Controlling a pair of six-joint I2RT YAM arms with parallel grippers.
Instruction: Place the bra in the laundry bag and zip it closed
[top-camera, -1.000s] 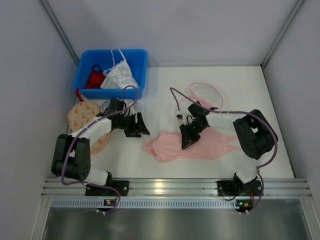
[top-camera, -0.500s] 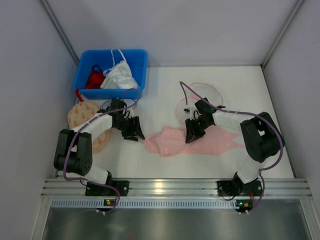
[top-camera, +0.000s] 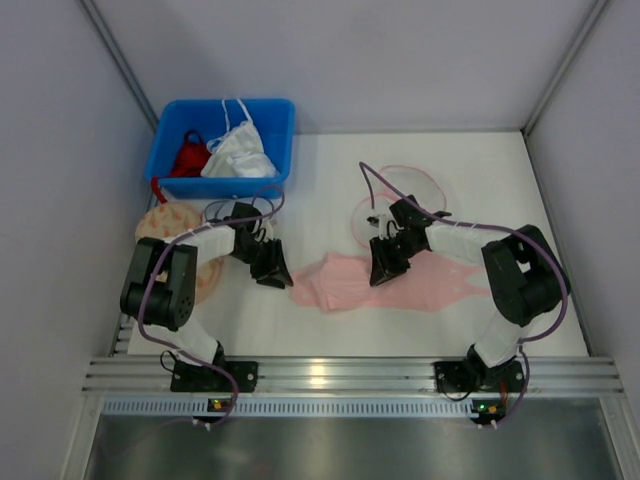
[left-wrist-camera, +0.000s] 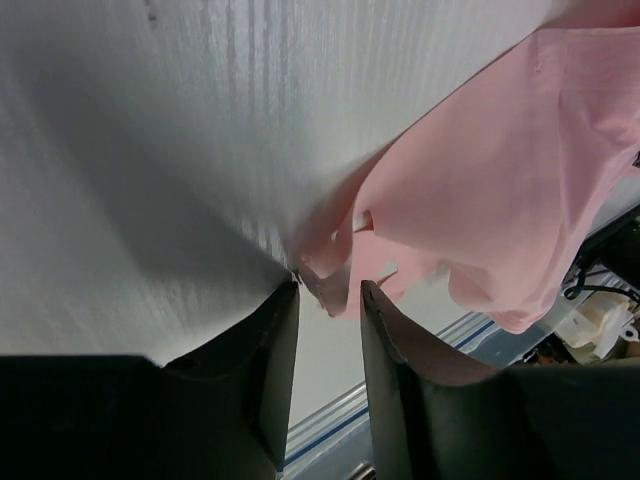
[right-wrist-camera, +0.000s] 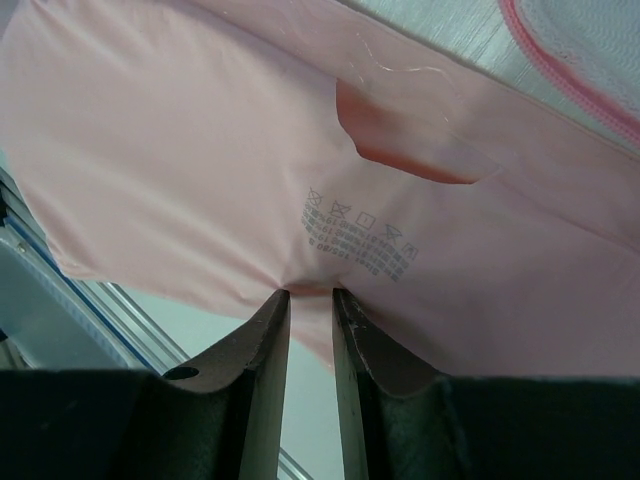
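The pale pink bra (top-camera: 350, 285) lies flat across the middle of the table. It also shows in the left wrist view (left-wrist-camera: 500, 180) and the right wrist view (right-wrist-camera: 200, 150). My right gripper (top-camera: 381, 270) is slightly open at the bra's middle; the fabric puckers between its tips (right-wrist-camera: 311, 292). My left gripper (top-camera: 281, 277) is at the bra's left edge. Its jaws stand narrowly apart with a folded corner of the bra between the tips (left-wrist-camera: 330, 288). The white mesh laundry bag (top-camera: 402, 196) with pink rims lies behind the right gripper, and its rim shows in the right wrist view (right-wrist-camera: 580, 80).
A blue bin (top-camera: 275, 125) at the back left holds a red garment (top-camera: 188, 156) and a white garment (top-camera: 238, 152). A beige orange-patterned pouch (top-camera: 165, 228) lies under the left arm. Grey walls close both sides. A metal rail (top-camera: 340, 375) runs along the near edge.
My left gripper has moved down to the bra's left edge and its jaws have narrowed. My right gripper first pulled the bra slightly up and right, then held still.
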